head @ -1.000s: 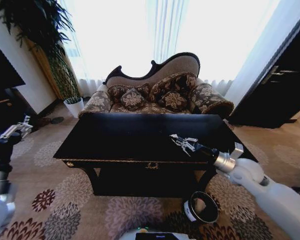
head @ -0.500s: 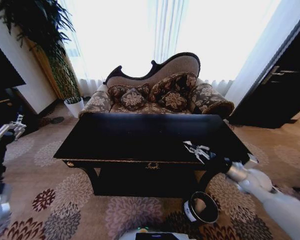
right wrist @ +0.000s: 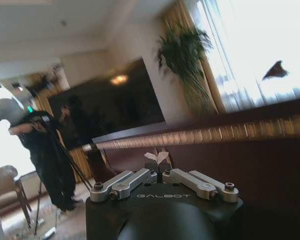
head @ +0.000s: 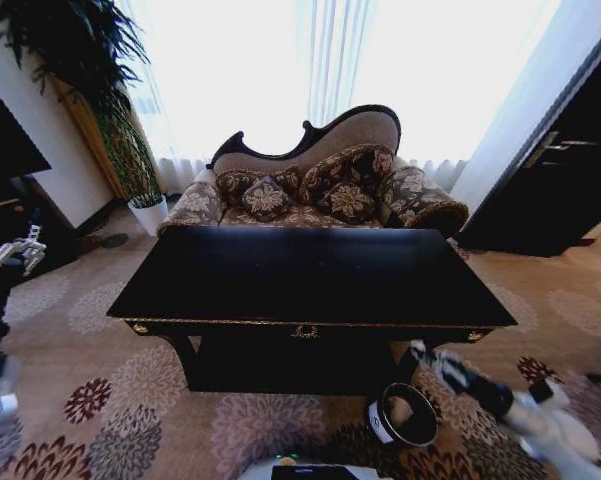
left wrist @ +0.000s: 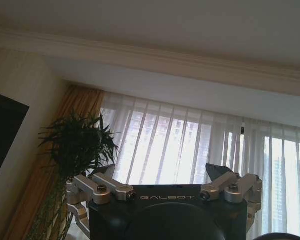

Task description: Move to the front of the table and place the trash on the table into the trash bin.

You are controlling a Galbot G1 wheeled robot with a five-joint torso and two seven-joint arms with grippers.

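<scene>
My right gripper [head: 423, 353] hangs below the front edge of the black table [head: 310, 275], just above the black trash bin [head: 404, 414] on the carpet. Its fingers are clenched on a small white paper scrap [right wrist: 156, 157]. My left gripper [head: 18, 247] is raised at my left side, well apart from the surface, fingers spread wide.

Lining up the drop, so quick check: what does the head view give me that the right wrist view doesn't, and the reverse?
Head view: the trash bin on the carpet by the table's front right leg, the right end effector close by it below the tabletop edge, and the left end effector parked far left. Right wrist view: the right end effector's fingers shut on a white scrap. Both: the table and its gold-trimmed front rail.
</scene>
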